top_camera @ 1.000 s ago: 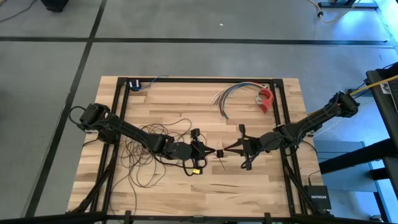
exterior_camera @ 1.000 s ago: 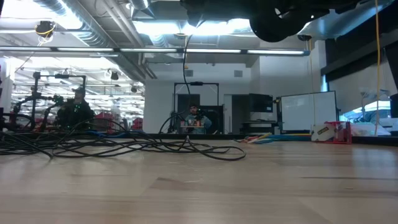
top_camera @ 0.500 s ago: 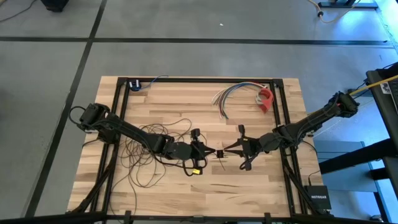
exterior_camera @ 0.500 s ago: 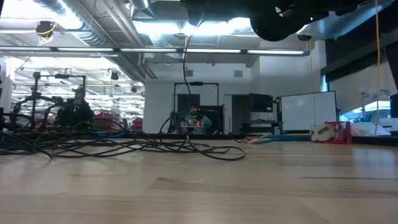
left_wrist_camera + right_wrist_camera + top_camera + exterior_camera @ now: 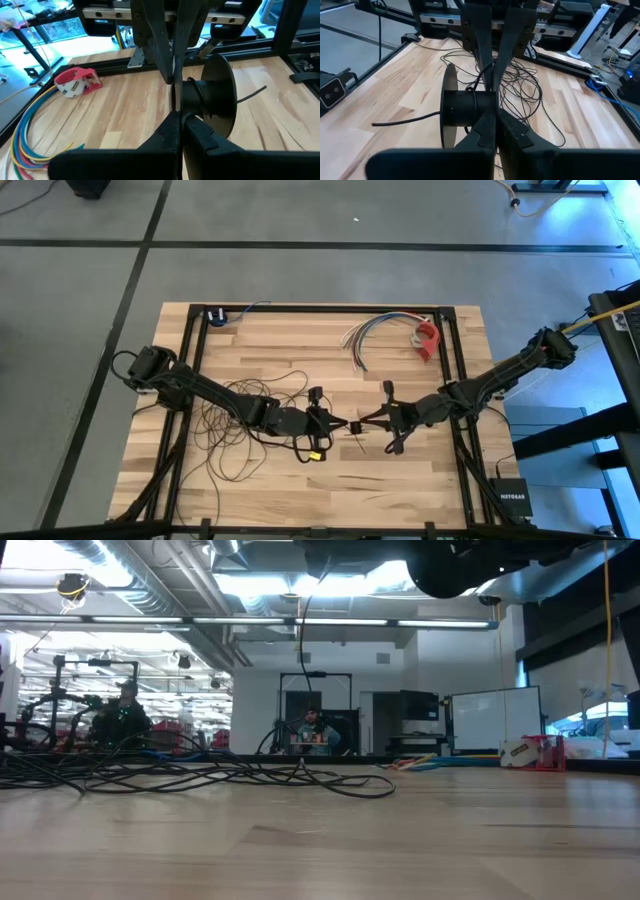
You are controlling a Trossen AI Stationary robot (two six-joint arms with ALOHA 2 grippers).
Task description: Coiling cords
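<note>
While both grippers (image 5: 340, 425) (image 5: 365, 421) clamp the black spool (image 5: 465, 107) between them, a slip could let the cords (image 5: 235, 425) unwind.

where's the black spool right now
In the high view the black spool sits mid-table between the left gripper and the right gripper, right of the loose cords.

Bare table (image 5: 400, 480) near the front edge; cords (image 5: 235, 425) sprawl left; multicoloured wires (image 5: 375, 335) crowd the back.
</note>
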